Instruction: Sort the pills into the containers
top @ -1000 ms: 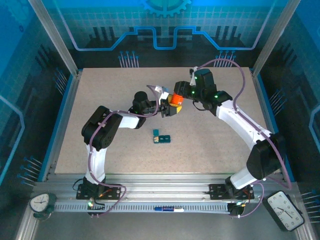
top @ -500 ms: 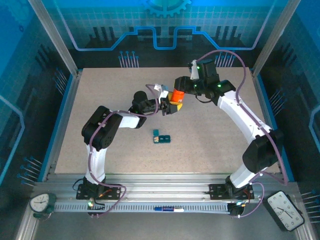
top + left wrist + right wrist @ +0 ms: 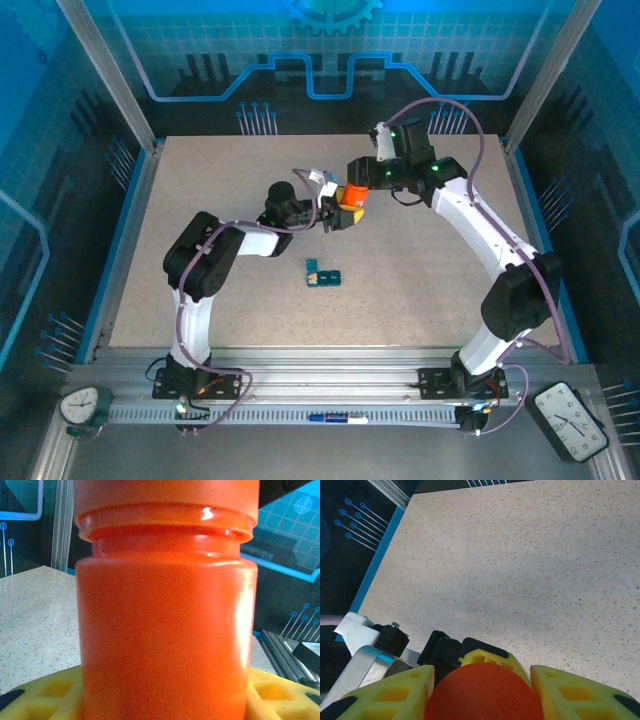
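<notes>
Containers (image 3: 323, 275), a small dark-teal strip of joined cells, lie flat on the speckled table (image 3: 200, 200) near its middle, between the two arms and well apart from both grippers. What the cells hold is too small to tell.

Farther back, the left gripper (image 3: 334, 216) is clamped on the orange bottle (image 3: 350, 196). In the left wrist view its yellow fingers (image 3: 47, 692) press against the lower sides of the bottle's body (image 3: 165, 630).

From the far side, the right gripper (image 3: 360, 178) meets the same bottle, its yellow fingers (image 3: 395, 692) closed on either side of the round orange cap (image 3: 482, 692). The bottle hangs above the table.
</notes>
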Action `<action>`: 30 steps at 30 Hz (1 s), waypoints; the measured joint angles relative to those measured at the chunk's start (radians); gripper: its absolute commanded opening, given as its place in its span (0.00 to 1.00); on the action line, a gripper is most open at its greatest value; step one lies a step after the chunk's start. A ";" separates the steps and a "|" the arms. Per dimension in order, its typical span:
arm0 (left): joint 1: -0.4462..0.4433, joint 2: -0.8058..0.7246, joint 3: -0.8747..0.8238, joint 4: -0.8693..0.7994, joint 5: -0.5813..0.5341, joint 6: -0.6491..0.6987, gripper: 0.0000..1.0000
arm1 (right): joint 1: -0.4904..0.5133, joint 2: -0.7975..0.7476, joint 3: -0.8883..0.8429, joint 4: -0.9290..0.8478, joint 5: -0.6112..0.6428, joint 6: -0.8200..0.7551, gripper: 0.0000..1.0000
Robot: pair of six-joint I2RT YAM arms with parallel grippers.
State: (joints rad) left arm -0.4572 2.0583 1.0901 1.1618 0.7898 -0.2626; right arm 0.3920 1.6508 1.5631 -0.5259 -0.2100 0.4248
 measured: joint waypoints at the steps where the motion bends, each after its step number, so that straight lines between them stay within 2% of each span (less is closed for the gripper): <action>1: 0.000 0.000 0.000 -0.006 0.002 0.000 0.00 | 0.000 -0.005 -0.014 0.012 0.000 -0.001 0.43; 7: 0.000 0.000 0.000 -0.033 0.016 0.002 0.00 | 0.006 -0.030 -0.072 0.058 0.028 -0.014 0.42; 13: -0.006 0.000 0.000 -0.035 0.032 0.005 0.00 | 0.012 -0.087 -0.160 0.135 0.055 0.036 0.41; 30: -0.005 0.000 -0.001 -0.042 0.039 0.007 0.00 | 0.026 -0.115 -0.217 0.195 0.114 0.163 0.39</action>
State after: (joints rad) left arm -0.4618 2.0583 1.0889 1.1198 0.8288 -0.2558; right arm 0.4179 1.5360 1.3457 -0.3309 -0.0963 0.5877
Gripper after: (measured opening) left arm 0.536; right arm 0.468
